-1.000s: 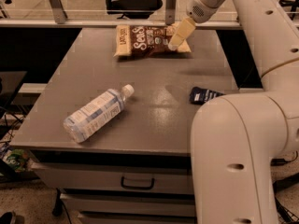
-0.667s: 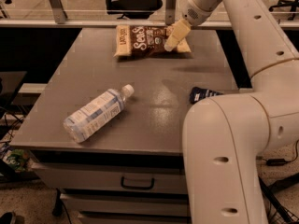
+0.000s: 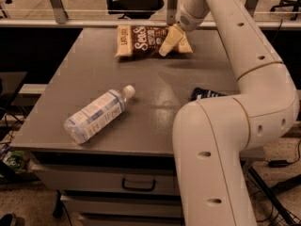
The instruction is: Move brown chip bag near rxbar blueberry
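The task looks barely started. The chip bag (image 3: 138,39) lies flat along the far edge of the tabletop (image 3: 155,79), near the middle of that edge. That is well apart from the rxbar (image 3: 205,93), which lies by the right edge about halfway along it. The gripper (image 3: 169,42) is down at the right end of the bag, on it or just above it. I cannot tell how far open it is, but it does not have hold of the bag. By my reading the grasp is the step in hand, and the whole carry toward the right edge is left to do.

A water bottle (image 3: 96,115) lies on its side toward the front left corner, cap pointing to the middle of the tabletop. It is well off the line between bag and bar, so it should not interfere. The stretch of tabletop between the two is bare. The one awkward thing is the robot's own arm (image 3: 225,140): its large forward segment hides the bar's right part and crowds the right edge, so room to set the bag down seems best on the bar's far or left side.
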`<move>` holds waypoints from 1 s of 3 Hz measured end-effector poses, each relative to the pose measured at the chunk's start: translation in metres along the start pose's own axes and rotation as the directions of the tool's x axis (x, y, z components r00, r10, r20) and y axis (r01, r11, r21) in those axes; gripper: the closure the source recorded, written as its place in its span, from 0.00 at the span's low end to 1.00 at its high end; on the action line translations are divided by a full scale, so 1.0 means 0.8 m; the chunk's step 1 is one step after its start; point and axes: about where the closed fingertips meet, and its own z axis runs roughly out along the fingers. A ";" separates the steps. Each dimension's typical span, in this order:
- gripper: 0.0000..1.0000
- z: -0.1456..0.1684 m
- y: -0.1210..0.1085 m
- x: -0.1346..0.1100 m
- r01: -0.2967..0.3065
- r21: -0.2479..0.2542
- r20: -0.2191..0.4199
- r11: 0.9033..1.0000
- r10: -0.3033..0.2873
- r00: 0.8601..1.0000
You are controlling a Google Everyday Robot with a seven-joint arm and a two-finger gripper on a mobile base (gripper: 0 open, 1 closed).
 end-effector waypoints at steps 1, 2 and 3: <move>0.00 0.011 -0.003 0.005 -0.007 0.005 -0.023 1.000 0.007 1.000; 0.25 0.015 -0.004 0.011 -0.013 0.004 -0.038 1.000 0.013 0.999; 0.48 0.008 0.000 0.008 -0.005 -0.010 -0.021 1.000 0.004 1.000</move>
